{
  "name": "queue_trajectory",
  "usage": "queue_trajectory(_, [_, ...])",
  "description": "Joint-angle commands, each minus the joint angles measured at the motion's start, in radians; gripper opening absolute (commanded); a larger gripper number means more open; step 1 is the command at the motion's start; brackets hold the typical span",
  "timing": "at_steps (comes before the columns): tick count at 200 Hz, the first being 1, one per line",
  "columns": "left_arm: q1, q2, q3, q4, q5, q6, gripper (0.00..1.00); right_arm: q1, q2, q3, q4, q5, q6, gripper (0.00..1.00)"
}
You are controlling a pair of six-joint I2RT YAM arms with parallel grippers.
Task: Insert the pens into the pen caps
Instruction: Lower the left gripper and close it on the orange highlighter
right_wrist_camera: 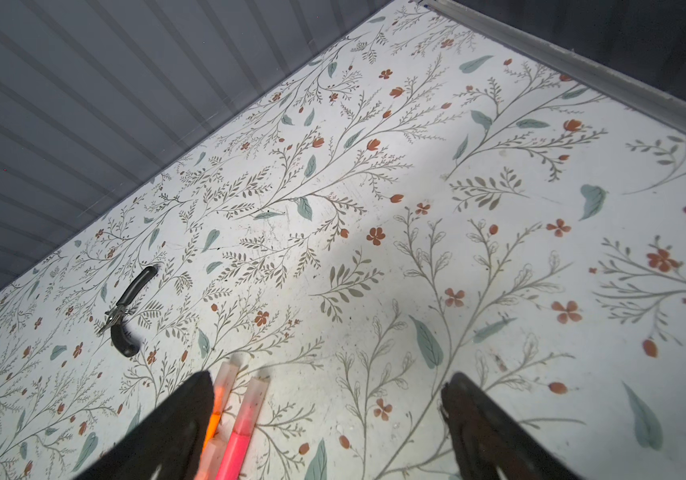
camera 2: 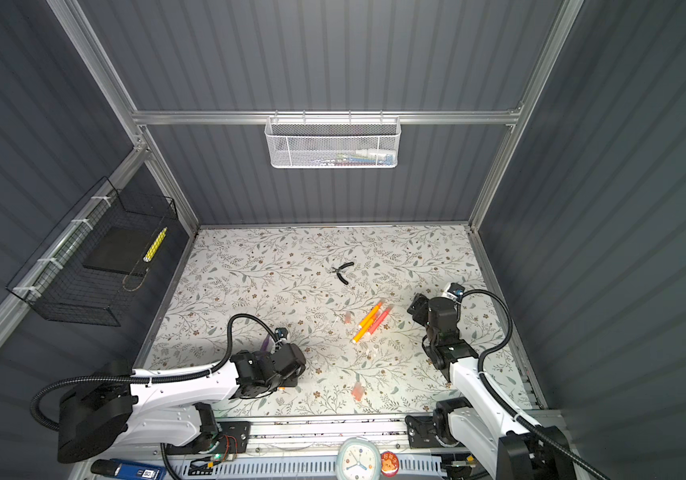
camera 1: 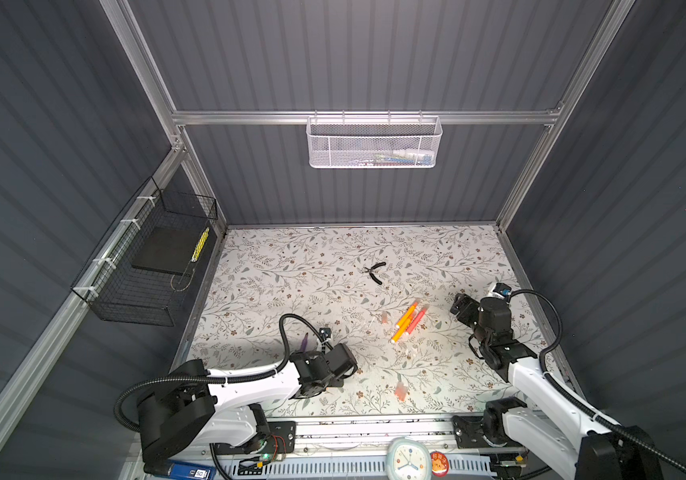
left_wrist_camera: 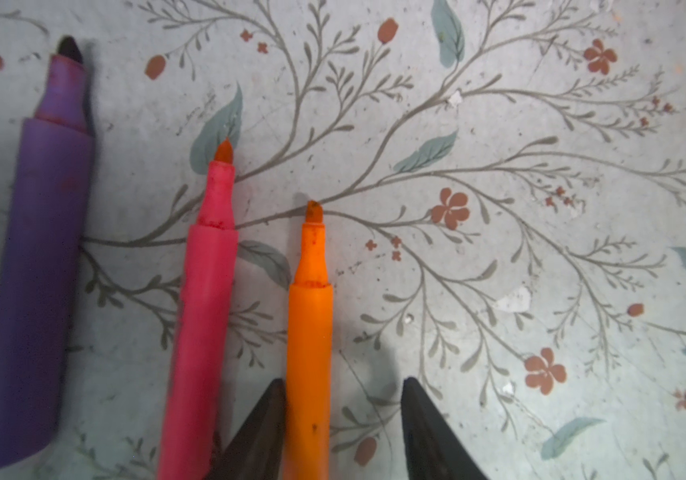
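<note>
In the left wrist view three uncapped pens lie side by side: purple [left_wrist_camera: 38, 291], pink-red [left_wrist_camera: 204, 316] and orange [left_wrist_camera: 310, 340]. My left gripper [left_wrist_camera: 343, 380] is open astride the orange pen; one finger [left_wrist_camera: 264, 419] touches its side, the other stands apart. My right gripper [right_wrist_camera: 329, 384] is wide open above the table with nothing between its fingers, beside a capped orange pen [right_wrist_camera: 225, 386] and a capped pink pen [right_wrist_camera: 246, 419]. That group of pens [camera 1: 408, 320] lies mid-right. Loose pen caps [camera 1: 400, 390] [camera 1: 384, 318] lie nearby.
Black-handled pliers [camera 1: 376, 272] lie further back. A white mesh basket [camera 1: 374, 143] hangs on the back wall, a black wire basket [camera 1: 146, 266] on the left wall. A clock [camera 1: 408, 459] stands at the front edge.
</note>
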Motion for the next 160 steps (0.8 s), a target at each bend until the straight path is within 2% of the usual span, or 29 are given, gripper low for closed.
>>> queue_trajectory(1, [-0.017, 0.020, -0.012, -0.043, 0.053, -0.040, 0.47, -0.001, -0.012, 0.006, 0.010, -0.005, -0.014, 0.90])
queue_trajectory(51, [-0.077, 0.015, 0.024, -0.164, 0.034, -0.064, 0.47, -0.001, 0.001, 0.013, 0.010, -0.009, -0.012, 0.89])
queue_trajectory(94, [-0.127, 0.055, 0.019, -0.187, 0.025, -0.108, 0.46, -0.001, -0.003, 0.009, 0.010, -0.011, -0.009, 0.90])
queue_trajectory(160, [-0.146, 0.146, 0.013, -0.126, 0.000, -0.104, 0.22, -0.001, -0.022, 0.000, 0.012, -0.033, -0.016, 0.91])
